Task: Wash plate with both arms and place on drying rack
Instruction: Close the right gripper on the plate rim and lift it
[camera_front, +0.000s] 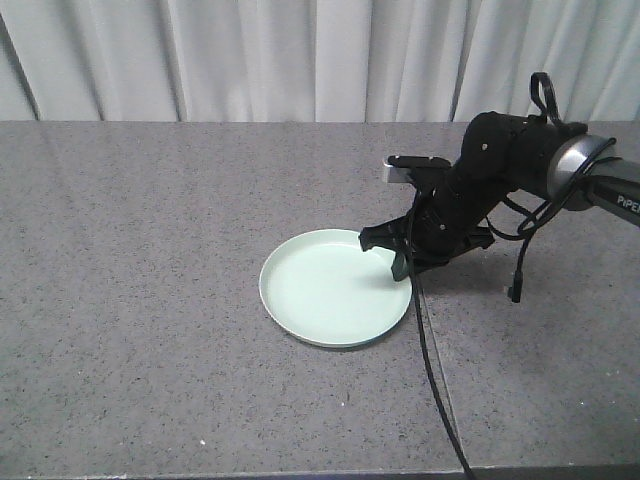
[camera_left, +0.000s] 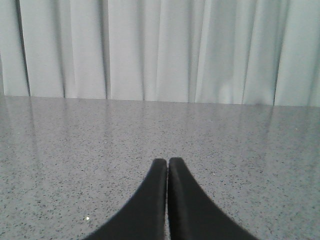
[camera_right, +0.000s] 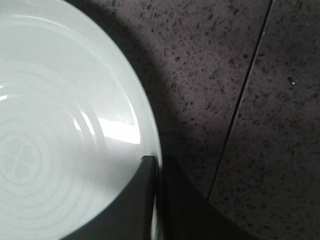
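A pale mint-green plate (camera_front: 335, 288) lies flat on the grey speckled counter (camera_front: 150, 250) near the middle. My right gripper (camera_front: 398, 262) reaches in from the right and is shut on the plate's right rim. The right wrist view shows the plate (camera_right: 65, 125) with one finger inside the rim and the other outside, the right gripper (camera_right: 159, 172) clamping the edge. My left gripper (camera_left: 168, 165) is shut with nothing between its fingers, pointing forward well above bare counter; it does not show in the front view. The drying rack is out of view.
A seam (camera_front: 432, 360) in the counter runs from the plate's right side to the front edge, with the right arm's black cable (camera_front: 430, 370) lying along it. Pale curtains (camera_front: 300, 60) hang behind the counter's far edge.
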